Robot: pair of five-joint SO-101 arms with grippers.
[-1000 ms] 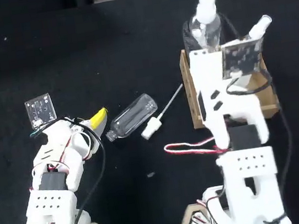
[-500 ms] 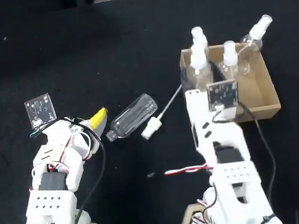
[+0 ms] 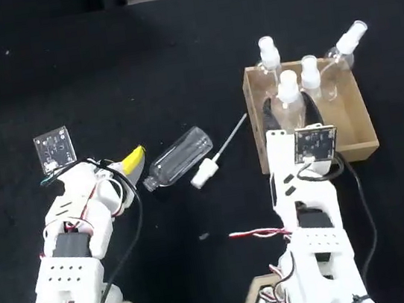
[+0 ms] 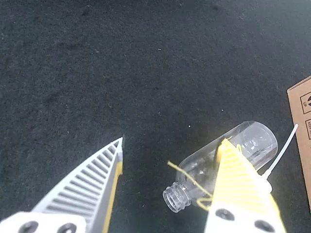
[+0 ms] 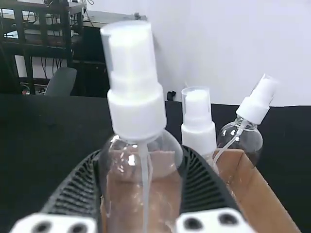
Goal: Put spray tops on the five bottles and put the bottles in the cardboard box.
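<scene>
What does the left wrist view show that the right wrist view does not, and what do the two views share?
Left wrist view: the open left hand near an uncapped bottle lying on its side, with the dip tube of a loose spray top beside it.
Right wrist view: the right hand shut on an upright capped bottle, two further capped bottles behind it, and a white wall.
Both: the cardboard box, seen as a corner in the left view and as a side wall in the right, and the black table.
</scene>
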